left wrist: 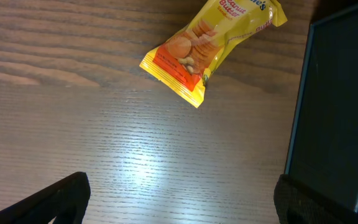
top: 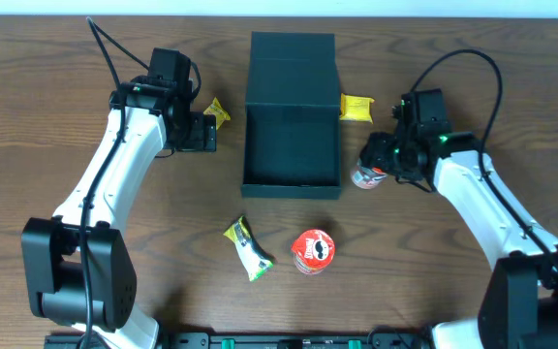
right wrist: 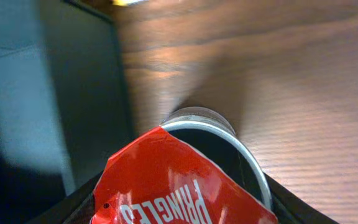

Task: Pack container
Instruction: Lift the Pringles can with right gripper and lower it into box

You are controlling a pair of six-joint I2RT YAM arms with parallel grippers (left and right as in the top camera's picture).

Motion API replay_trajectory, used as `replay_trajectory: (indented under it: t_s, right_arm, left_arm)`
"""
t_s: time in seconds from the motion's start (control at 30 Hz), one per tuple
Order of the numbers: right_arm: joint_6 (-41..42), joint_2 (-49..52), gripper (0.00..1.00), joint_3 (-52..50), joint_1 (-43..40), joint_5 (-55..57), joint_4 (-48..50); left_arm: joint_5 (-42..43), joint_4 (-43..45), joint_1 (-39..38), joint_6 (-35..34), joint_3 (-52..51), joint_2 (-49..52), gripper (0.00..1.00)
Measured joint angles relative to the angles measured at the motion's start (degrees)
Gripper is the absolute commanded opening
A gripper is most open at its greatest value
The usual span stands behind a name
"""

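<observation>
Overhead view shows the container (top: 292, 145) at the middle far side of the desk (top: 85, 291), lid flap folded back. Its interior is bare as far as I can see, so no item is packed yet.

Five items lie outside it:
- a yellow packet (top: 219, 112) just beside its left wall
- a second yellow packet (top: 356, 107) against or just beside its right wall
- a red can (top: 366, 177) near its front right corner
- a second red can (top: 313, 250) in front of it
- a green packet (top: 248, 248) in front of it

By my judgement all five are to be loaded, with lid closure to follow.

My left tool (left wrist: 182, 202) stands wide apart with nothing between its fingers, near the yellow packet. My right tool (top: 380, 161) straddles the first red can. I cannot tell whether its fingers press on the can, because the right wrist view cuts both fingers off at the lower edge. The inner face of the container's front wall is hidden from overhead.
</observation>
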Motion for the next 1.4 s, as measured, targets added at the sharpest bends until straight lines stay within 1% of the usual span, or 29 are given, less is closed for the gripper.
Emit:
replay_trajectory:
  t_s: [0.13,0.3,0.53,0.67,0.83,1.03,1.13,1.2,1.27,1.4]
  right_arm:
    - [0.1,0.0,0.63,4.0,2.4,-0.7,-0.5]
    - [0.3,0.0,0.62,9.1,4.7,-2.2,-1.0]
    - [1.1,0.0,0.62,13.1,7.4,-4.4,-1.4]
    - [2.0,0.0,0.62,13.3,7.4,-6.8,-1.5]
    - [4.0,0.0,0.66,13.3,7.9,-10.2,-1.6]
    - [9.2,0.6,0.66,13.3,11.6,-11.6,-1.4]
    - [11.9,2.8,0.67,13.3,13.3,-12.1,0.2]
    - [13.6,5.2,0.69,13.4,14.1,-12.3,1.1]
    - [14.3,7.5,0.66,13.4,14.6,-12.7,1.3]
    - [15.1,10.9,0.67,13.4,14.8,-12.2,1.4]
  left_arm:
    - [0.0,0.0,0.0,0.0,0.0,0.0,0.95]
    - [0.0,0.0,0.0,0.0,0.0,0.0,0.95]
    - [0.0,0.0,0.0,0.0,0.0,0.0,0.95]
    - [0.0,0.1,0.0,0.0,-0.2,0.0,0.95]
    - [0.0,0.5,0.0,0.0,-1.7,0.0,0.95]
    - [0.0,0.6,0.0,0.0,-2.0,0.0,0.95]
    - [0.0,0.6,0.0,0.0,-2.0,0.0,0.96]
    - [0.0,0.6,0.0,0.0,-2.0,0.0,0.96]
    - [0.0,0.6,0.0,0.0,-2.0,0.0,0.95]
    - [0.0,0.6,0.0,0.0,-2.0,0.0,0.95]
